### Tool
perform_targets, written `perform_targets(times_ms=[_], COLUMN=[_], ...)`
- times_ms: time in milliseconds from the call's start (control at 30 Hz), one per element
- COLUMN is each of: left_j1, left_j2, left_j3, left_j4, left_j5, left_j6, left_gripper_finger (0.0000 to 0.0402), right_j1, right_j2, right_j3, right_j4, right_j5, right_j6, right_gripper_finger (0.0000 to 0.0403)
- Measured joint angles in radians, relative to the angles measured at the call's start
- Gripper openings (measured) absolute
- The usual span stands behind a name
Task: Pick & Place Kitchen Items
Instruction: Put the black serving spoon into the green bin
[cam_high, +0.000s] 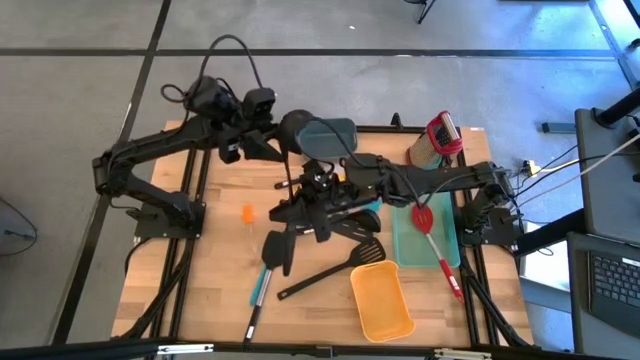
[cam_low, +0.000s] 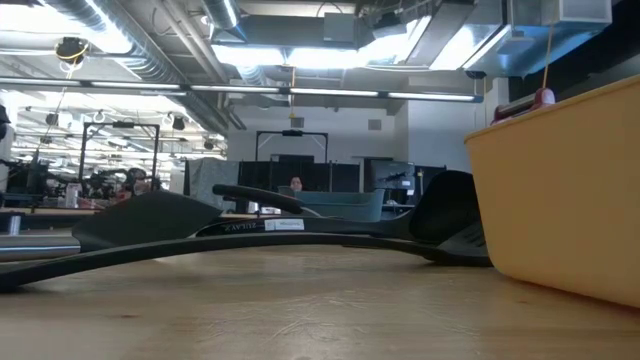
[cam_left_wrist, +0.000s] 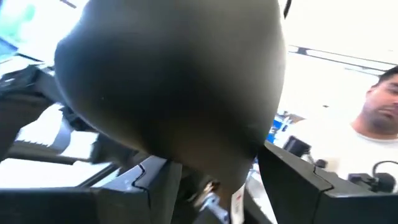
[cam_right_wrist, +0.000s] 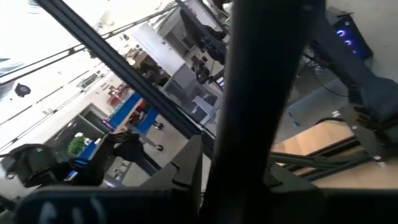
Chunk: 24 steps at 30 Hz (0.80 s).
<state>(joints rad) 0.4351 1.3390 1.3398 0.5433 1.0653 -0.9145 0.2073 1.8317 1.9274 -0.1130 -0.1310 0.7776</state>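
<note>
A black ladle is held up over the middle of the table, its bowl (cam_high: 298, 128) near my left gripper (cam_high: 272, 146) and its handle (cam_high: 288, 170) running to my right gripper (cam_high: 302, 190), which is shut on it. In the left wrist view the bowl (cam_left_wrist: 174, 81) fills the picture, and my left gripper (cam_left_wrist: 214, 180) stands open, one finger on each side of the ladle's neck. Whether they touch it I cannot tell. Other kitchen items, black turners (cam_high: 280, 245) among them, lie on the table below. My right gripper pinches the ladle's handle (cam_right_wrist: 249, 124) between its two fingers, which lie across it. It comes in about level from the table's right side. The ladle is lifted clear of the table, with its bowl toward the far edge.
A dark teal container (cam_high: 338, 133) stands at the far middle. A yellow bin (cam_high: 380, 300) sits near the front edge, right of centre, and beside it a teal tray (cam_high: 440, 240) holds a red spoon (cam_high: 424, 215). A red-and-white item (cam_high: 442, 135) is at the far right. A person shows beyond the table (cam_left_wrist: 379, 118).
</note>
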Motion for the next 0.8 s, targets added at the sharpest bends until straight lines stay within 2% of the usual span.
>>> perform_targets(times_ms=[200,300,533,633,800], left_j1=[0.073,0.102,0.094,0.079,0.072], left_j2=[0.003,0.002,-0.059,-0.11,-0.219], left_j3=[-0.001,-0.001,-0.001,-0.001,-0.001], left_j4=[-0.187,-0.299,-0.436,-0.55,-0.903], left_j5=[-0.026,-0.026,-0.016,-0.079,-0.251], left_j6=[0.119,0.181,0.247,0.317,0.52], left_gripper_finger=[0.0217,0.0226,0.0231,0.0229,0.0226], right_j1=[0.008,0.007,0.009,0.007,0.008], right_j2=[-0.005,-0.005,-0.005,-0.005,-0.011], right_j3=[0.0,0.0,0.0,0.0,0.0], right_j4=[0.008,0.007,-0.051,-0.111,-0.16], right_j5=[-0.038,-0.029,0.04,0.091,0.151], right_j6=[-0.008,-0.008,0.013,0.032,0.041], right_gripper_finger=[0.0055,0.0027,0.0027,0.0027,0.0027])
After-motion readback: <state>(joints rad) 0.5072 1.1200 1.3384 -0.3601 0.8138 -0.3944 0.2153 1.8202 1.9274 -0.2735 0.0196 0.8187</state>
